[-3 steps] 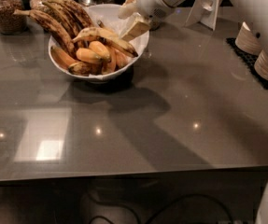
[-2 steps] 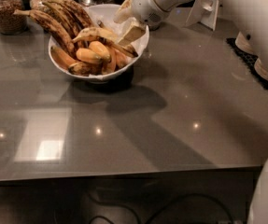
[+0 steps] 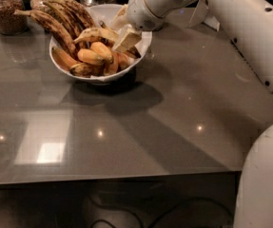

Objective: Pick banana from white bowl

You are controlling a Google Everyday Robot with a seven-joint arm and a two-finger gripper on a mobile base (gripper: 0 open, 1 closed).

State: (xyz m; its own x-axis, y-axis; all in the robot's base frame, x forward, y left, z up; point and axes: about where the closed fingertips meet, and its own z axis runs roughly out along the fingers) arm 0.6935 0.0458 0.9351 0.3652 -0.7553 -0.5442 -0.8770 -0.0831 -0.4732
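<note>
Grey tabletop (image 3: 174, 127); pincer (image 3: 122, 27) astride the banana (image 3: 95, 33) in white bowl (image 3: 102, 79).

Glossy white arm (image 3: 250, 27) with cream end effector (image 3: 122, 28) over white bowl (image 3: 102, 78).

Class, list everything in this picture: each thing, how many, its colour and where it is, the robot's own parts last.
table: one, glossy grey, fills the view.
white bowl: one, white, on the table, back left.
banana: one, pale yellow and speckled, atop the pile in the bowl.
long dark bananas: about three, brown-streaked, jutting over the bowl's left rim.
short bananas: several, orange, front of the bowl.
jars: three, glass, back left edge.
robot body: one, white, lower right corner.
arm: one, white, reaching in from the right.
gripper: one, beige, open, over the bowl's right side at the banana's end.
</note>
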